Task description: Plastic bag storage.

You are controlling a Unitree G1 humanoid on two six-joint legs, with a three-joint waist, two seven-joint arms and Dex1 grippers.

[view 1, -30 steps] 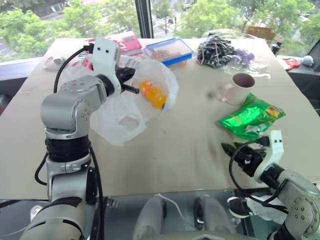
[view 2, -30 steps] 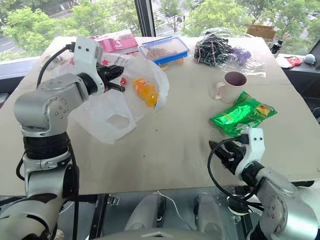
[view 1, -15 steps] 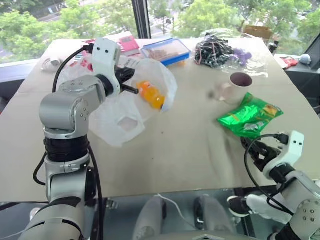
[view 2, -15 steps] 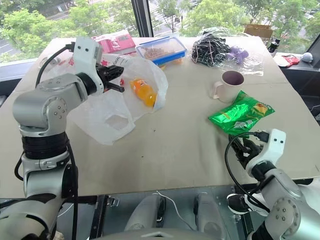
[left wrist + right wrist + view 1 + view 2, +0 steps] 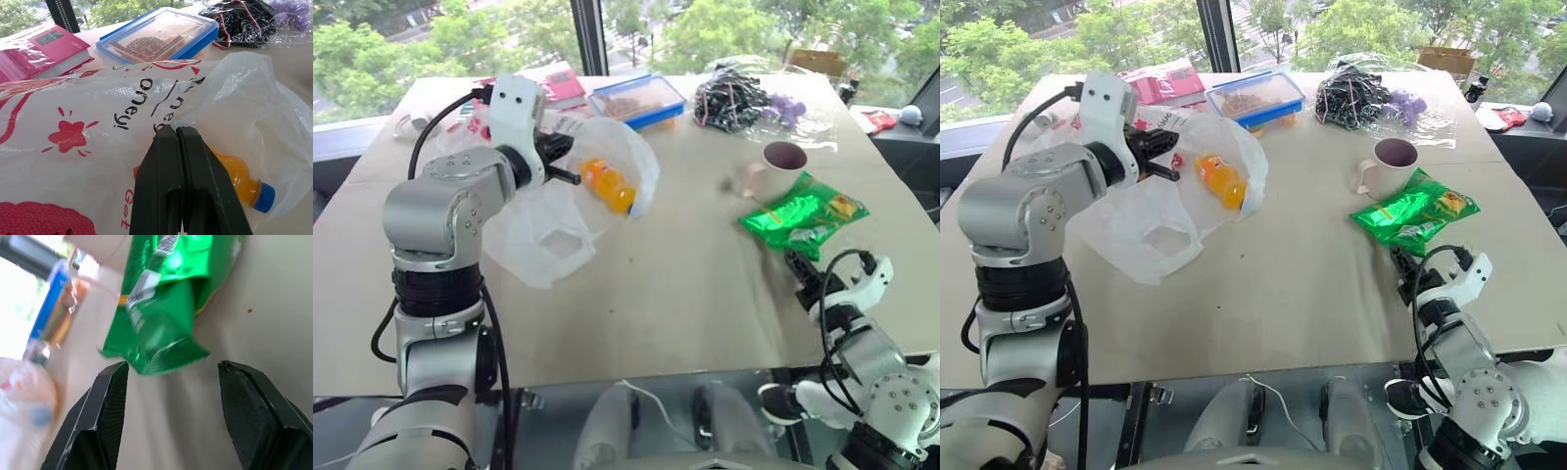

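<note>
The left claw (image 5: 177,134) is pinched tight on the bag (image 5: 543,230), holding its edge up above the table (image 5: 666,294). The bag is on the table's left side, and its lower part droops onto the table. Inside it is an orange bottle (image 5: 610,185) with a blue cap. The right claw (image 5: 171,369) has its fingers wide apart and holds nothing. It points at the near end of the green packet (image 5: 803,215). A mug (image 5: 778,168) stands just behind the packet.
</note>
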